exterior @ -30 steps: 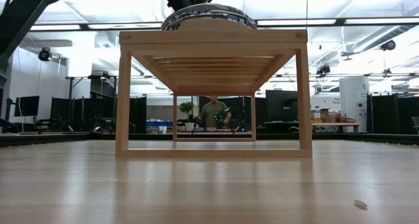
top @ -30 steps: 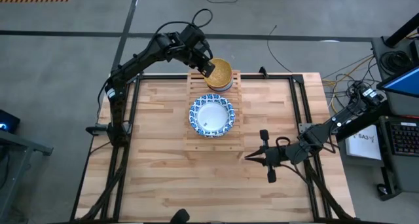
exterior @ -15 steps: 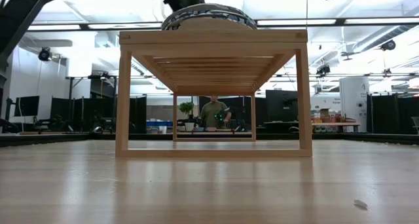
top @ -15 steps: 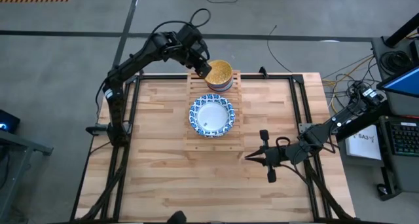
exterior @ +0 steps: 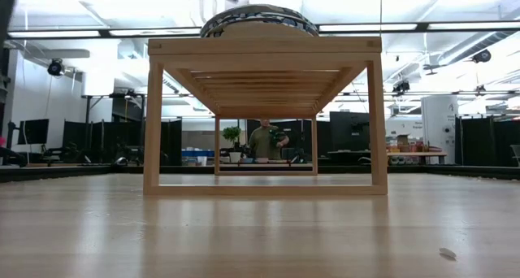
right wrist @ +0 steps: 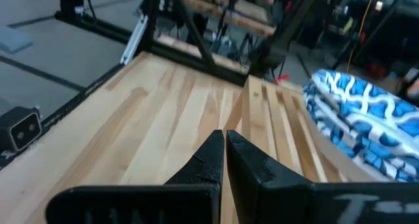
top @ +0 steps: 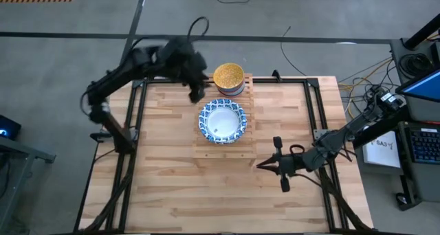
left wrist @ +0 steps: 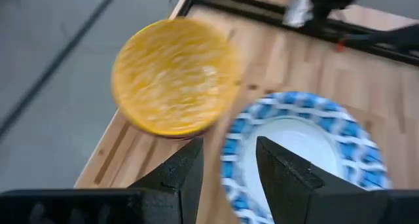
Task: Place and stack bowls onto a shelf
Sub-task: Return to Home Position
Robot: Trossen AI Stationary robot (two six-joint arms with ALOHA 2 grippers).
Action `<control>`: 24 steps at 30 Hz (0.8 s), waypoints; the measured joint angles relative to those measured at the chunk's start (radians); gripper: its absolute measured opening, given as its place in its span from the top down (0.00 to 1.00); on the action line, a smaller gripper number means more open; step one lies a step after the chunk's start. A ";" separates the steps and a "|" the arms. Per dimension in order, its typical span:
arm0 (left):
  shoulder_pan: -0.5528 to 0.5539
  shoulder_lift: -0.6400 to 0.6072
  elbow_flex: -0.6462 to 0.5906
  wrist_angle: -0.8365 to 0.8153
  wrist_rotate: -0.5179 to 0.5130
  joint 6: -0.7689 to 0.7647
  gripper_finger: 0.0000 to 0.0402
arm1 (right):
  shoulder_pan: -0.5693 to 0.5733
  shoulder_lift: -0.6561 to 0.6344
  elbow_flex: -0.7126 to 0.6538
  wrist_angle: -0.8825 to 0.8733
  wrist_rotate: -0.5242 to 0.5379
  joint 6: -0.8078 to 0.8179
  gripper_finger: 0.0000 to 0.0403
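The light wooden shelf [top: 224, 146] stands in the middle of the table. A stack of wide blue-patterned bowls [top: 222, 121] sits on its middle; it also shows in the low view as the blue-patterned bowls [exterior: 258, 22] on the shelf's top [exterior: 264, 46]. On the far end sits a stack of smaller bowls with the yellow bowl [top: 228, 75] on top. My left gripper [top: 197, 94] hovers open beside the shelf's left side, touching nothing; its wrist view shows the gripper [left wrist: 229, 168] above the yellow bowl [left wrist: 173, 76] and a blue-patterned bowl [left wrist: 301, 152]. My right gripper [top: 261, 164] waits shut near the shelf's near right corner.
The right wrist view looks past the shut right gripper [right wrist: 224, 152] along the plank tabletop to the shelf's slats [right wrist: 275, 119] and the blue-patterned stack [right wrist: 360, 112]. Bare tabletop lies left, right and near of the shelf. A person stands far behind the table [exterior: 266, 140].
My left gripper has drawn back from the yellow bowl's left rim, moving toward the table's left and a little toward the near edge. The yellow bowl stays on top of the small stack at the shelf's far end.
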 joint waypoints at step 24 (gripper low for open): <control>-0.567 -1.004 -1.447 1.004 -0.154 0.001 0.69 | -0.348 -0.118 -0.167 0.222 -0.381 0.037 0.98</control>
